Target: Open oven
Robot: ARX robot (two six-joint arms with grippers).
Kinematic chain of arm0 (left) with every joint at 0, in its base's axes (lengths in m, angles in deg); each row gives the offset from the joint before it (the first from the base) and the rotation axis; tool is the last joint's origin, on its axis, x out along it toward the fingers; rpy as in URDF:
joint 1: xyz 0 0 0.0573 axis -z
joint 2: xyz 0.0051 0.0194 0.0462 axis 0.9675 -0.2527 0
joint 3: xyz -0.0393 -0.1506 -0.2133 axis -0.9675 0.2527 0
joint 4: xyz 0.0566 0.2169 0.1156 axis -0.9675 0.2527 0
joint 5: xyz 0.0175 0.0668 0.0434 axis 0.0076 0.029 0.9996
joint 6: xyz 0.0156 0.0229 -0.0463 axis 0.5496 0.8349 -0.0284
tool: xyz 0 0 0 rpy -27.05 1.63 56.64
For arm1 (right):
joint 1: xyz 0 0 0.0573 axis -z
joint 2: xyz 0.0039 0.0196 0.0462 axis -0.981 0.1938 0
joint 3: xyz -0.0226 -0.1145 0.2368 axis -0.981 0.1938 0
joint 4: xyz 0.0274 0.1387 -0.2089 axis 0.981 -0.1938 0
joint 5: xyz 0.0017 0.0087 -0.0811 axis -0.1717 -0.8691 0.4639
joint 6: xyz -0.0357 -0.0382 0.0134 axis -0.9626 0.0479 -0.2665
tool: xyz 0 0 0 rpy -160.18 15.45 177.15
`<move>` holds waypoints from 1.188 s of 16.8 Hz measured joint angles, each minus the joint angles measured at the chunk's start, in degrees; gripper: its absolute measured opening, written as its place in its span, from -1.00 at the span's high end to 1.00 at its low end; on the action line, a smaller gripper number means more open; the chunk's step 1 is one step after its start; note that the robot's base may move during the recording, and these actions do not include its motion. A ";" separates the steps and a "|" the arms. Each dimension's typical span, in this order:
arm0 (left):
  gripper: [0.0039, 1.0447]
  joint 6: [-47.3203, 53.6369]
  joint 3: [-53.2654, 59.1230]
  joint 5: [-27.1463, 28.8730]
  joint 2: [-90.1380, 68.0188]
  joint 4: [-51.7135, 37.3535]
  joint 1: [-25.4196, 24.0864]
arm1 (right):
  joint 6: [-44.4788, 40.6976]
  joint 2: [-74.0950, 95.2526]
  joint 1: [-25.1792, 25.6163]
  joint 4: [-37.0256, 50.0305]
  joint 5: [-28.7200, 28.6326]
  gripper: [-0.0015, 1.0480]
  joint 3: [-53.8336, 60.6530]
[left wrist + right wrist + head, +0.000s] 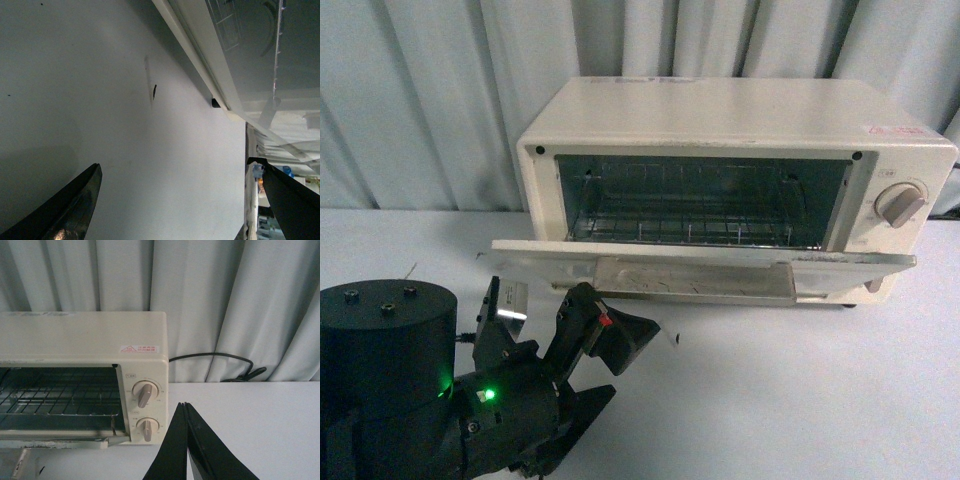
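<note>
Nearest the camera, in the lower left corner of the front view, is the bulky black left arm [390, 370], with a small green light [488, 394] glowing on it. Its left hand [575, 308] sits low over the white surface [770, 400], just in front of the left end of the oven's door and apart from it. The left wrist view shows its 2 dark fingers [75, 210] spread wide, with bare surface between them and the door's edge running past close by.

In the middle, toward the back of the surface, stands the cream-white oven [720, 110], close in front of a pale pleated curtain [420, 100]. Its door [700, 270] is partly open, still tilted up at an angle, and juts forward past the body. The wire rack [700, 225] shows in the open cavity. 2 beige knobs [144, 394] sit one above the other at the oven's right end.

In front of the door and to the oven's right, the surface lies open. The right hand [184, 407] is there, in front of and to the right of the knobs, its fingers pressed together tip to tip. A black cable [215, 357] runs along the foot of the curtain behind.
</note>
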 joint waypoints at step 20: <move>0.97 63.23 34.01 21.11 73.05 14.91 -21.38 | 0.42 -40.13 9.84 -29.66 -9.97 0.96 8.72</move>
